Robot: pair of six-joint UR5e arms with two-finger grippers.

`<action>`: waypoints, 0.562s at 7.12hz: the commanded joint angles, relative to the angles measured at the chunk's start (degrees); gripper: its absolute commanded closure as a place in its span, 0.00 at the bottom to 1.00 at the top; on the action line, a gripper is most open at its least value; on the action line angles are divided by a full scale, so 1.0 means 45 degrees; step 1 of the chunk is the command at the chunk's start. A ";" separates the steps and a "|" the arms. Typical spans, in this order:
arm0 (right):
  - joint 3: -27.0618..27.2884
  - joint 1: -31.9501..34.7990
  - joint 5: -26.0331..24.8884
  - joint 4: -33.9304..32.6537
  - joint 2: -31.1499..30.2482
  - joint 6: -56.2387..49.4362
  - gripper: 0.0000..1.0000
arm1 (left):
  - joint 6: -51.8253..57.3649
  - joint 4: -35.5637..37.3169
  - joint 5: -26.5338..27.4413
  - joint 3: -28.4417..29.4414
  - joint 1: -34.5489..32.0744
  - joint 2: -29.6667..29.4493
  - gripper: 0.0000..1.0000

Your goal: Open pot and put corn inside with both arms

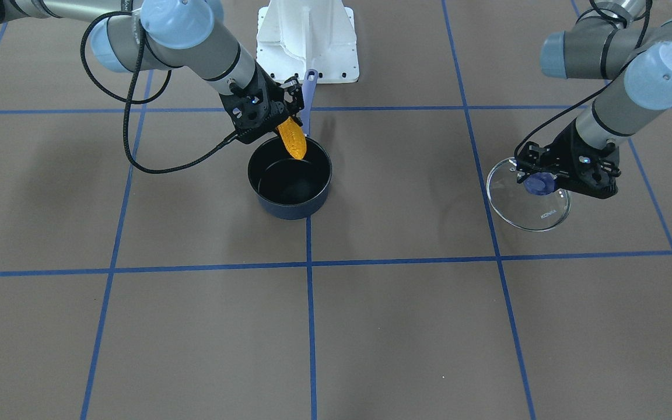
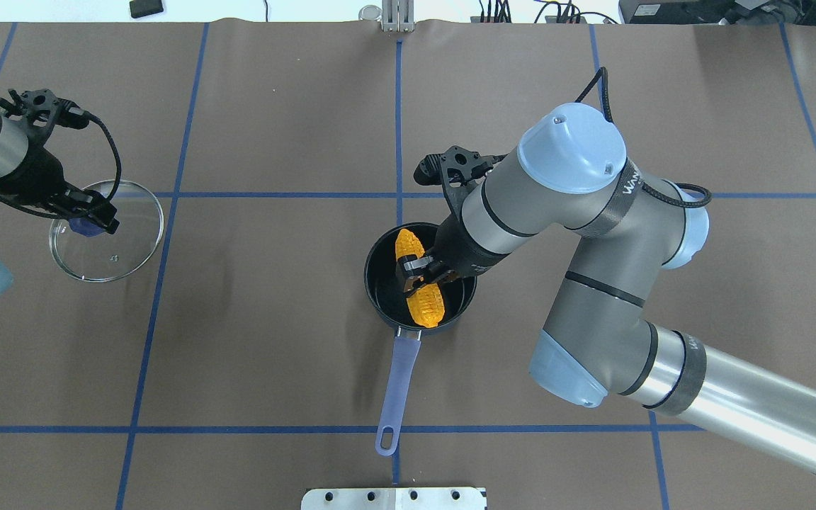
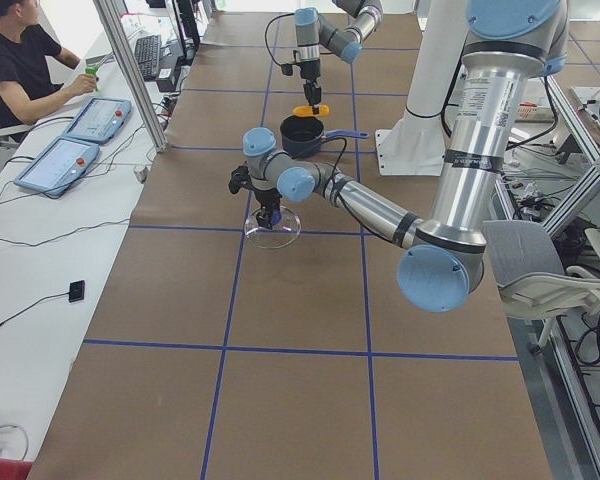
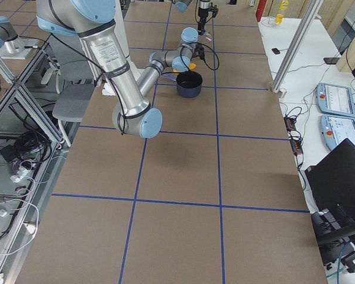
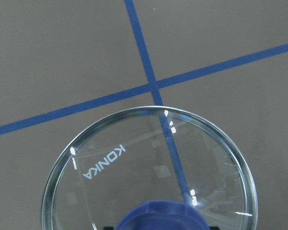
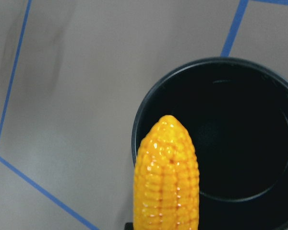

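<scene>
The dark navy pot (image 1: 289, 207) stands open near the table's middle, its purple-blue handle (image 2: 397, 382) pointing toward the robot base. My right gripper (image 2: 418, 273) is shut on the yellow-orange corn (image 2: 426, 301) and holds it tilted just above the pot's rim; the corn (image 6: 167, 177) fills the right wrist view with the black pot interior (image 6: 240, 143) behind it. My left gripper (image 1: 540, 182) is shut on the blue knob (image 5: 163, 215) of the round glass lid (image 2: 107, 230) and holds it well above the table, far to the pot's side.
The white robot base plate (image 1: 307, 41) sits just behind the pot's handle. Blue tape lines (image 1: 310, 326) grid the brown table. An operator (image 3: 20, 60) sits at a side bench with teach pendants (image 3: 75, 140).
</scene>
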 commanded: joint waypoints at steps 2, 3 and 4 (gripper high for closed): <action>-0.0457 0.0087 -0.0505 0.0018 0.0076 -0.0222 0.75 | 0.0002 -0.0017 -0.0003 0.0048 0.0003 0.0027 0.48; -0.0614 0.0087 -0.0525 0.0037 0.0095 -0.0222 0.69 | 0.0002 -0.0017 -0.0003 0.0067 0.0003 0.0027 0.47; -0.0673 0.0087 -0.0583 -0.0059 0.0250 -0.0202 0.19 | 0.0002 -0.0017 -0.0003 0.0067 0.0003 0.0027 0.47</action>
